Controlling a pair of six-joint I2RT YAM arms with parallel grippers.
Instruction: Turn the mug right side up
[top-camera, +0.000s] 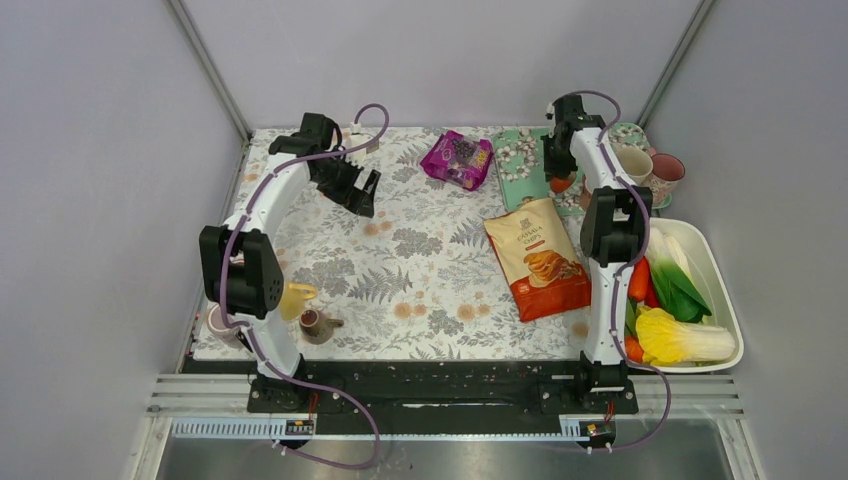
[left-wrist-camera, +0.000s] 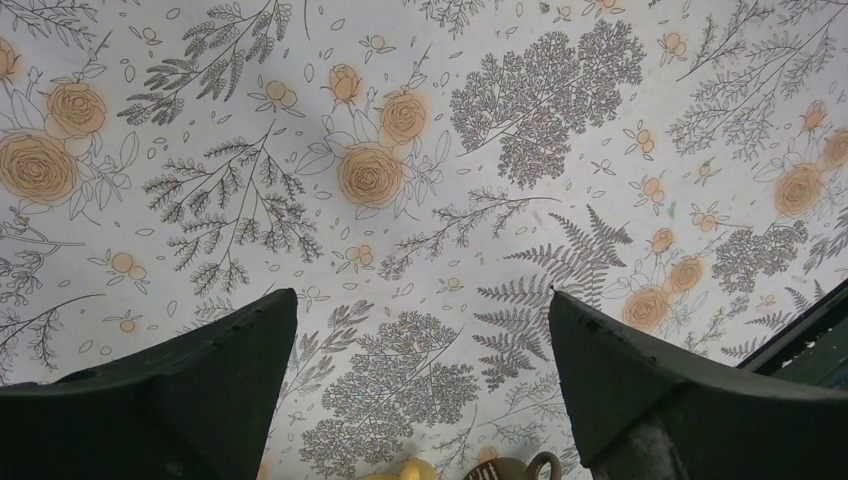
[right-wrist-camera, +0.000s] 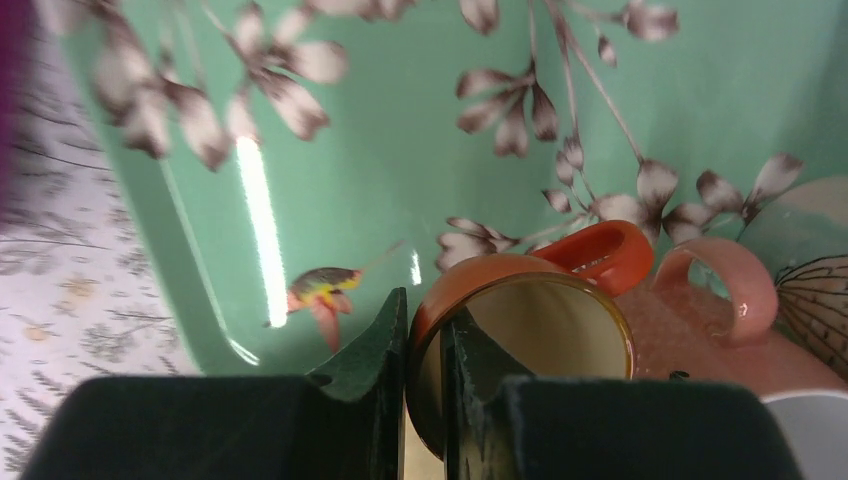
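An orange mug (right-wrist-camera: 520, 345) with a cream inside is pinched by its rim in my right gripper (right-wrist-camera: 425, 312), one finger inside and one outside. Its mouth faces the wrist camera and its handle (right-wrist-camera: 602, 255) points away. It hangs over the green floral tray (right-wrist-camera: 400, 150). In the top view the right gripper (top-camera: 560, 168) is at the back right with the mug (top-camera: 560, 184) just below it, over the tray (top-camera: 515, 165). My left gripper (top-camera: 360, 195) is open and empty above the flowered tablecloth, as the left wrist view (left-wrist-camera: 420, 300) shows.
A pink mug (right-wrist-camera: 720, 290) and other cups (top-camera: 640, 165) stand right of the orange mug. A purple snack bag (top-camera: 457, 158), a chips bag (top-camera: 537, 258) and a white bin of vegetables (top-camera: 712, 262) lie nearby. A brown mug (top-camera: 318, 323) and a yellow object (top-camera: 296, 297) sit near the left arm's base.
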